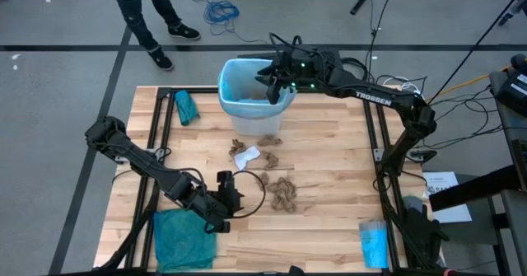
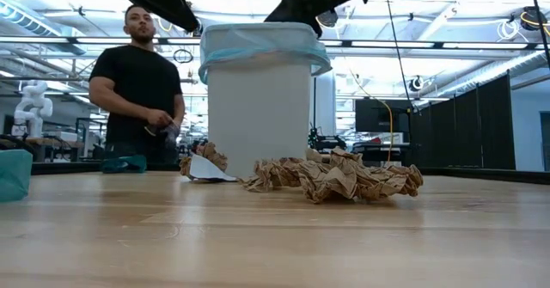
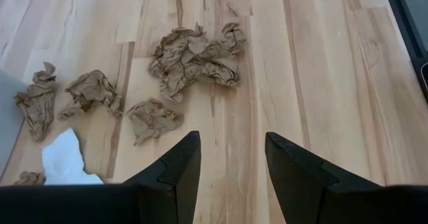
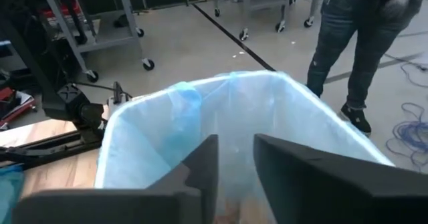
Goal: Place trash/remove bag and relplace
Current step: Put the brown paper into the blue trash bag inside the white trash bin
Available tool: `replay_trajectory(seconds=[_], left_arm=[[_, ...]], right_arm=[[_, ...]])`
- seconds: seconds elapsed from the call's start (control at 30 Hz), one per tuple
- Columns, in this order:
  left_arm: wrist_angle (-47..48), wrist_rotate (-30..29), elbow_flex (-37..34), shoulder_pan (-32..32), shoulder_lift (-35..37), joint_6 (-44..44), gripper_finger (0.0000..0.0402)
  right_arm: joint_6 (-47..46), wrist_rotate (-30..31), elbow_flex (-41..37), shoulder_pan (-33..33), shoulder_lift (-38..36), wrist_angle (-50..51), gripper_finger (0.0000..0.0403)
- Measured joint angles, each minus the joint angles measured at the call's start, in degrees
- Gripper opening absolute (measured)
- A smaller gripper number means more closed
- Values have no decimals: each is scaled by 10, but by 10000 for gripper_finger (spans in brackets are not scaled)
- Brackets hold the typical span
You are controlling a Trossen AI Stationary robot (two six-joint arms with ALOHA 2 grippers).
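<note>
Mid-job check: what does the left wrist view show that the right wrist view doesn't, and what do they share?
Only the left wrist view: crumpled brown paper scraps lying on the wooden table, a white scrap among them, with the left gripper open and empty above the boards.

Only the right wrist view: the bin lined with the light blue bag, the right gripper over its mouth with fingers slightly parted, and a person's legs on the floor beyond.

Both: two dark fingers in the foreground, holding nothing visible.
</note>
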State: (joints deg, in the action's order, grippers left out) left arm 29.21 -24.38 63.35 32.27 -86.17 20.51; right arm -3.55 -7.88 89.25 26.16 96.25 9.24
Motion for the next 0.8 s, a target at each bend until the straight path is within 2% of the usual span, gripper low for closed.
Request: replay_trajectory(seconds=[0.13, 0.2, 0.37, 0.53, 0.67, 0.8], left_arm=[[0, 0, 0, 0, 0, 1, 164], [-1, 0, 0, 0, 0, 2, 164], [-1, 0, 0, 0, 0, 2, 164], [-4, 0, 0, 0, 0, 2, 164], [-13, 0, 0, 0, 0, 2, 164], [-25, 0, 0, 0, 0, 2, 164]], right_arm=[[-9, -3, 0, 0, -1, -1, 138], [-16, -27, -1, 0, -7, 2, 147], [-5, -85, 0, -27, -55, 28, 142], [30, -83, 0, -103, -105, 135, 126], [40, -11, -15, -201, -126, 214, 117], [29, 87, -81, -299, -136, 203, 111]])
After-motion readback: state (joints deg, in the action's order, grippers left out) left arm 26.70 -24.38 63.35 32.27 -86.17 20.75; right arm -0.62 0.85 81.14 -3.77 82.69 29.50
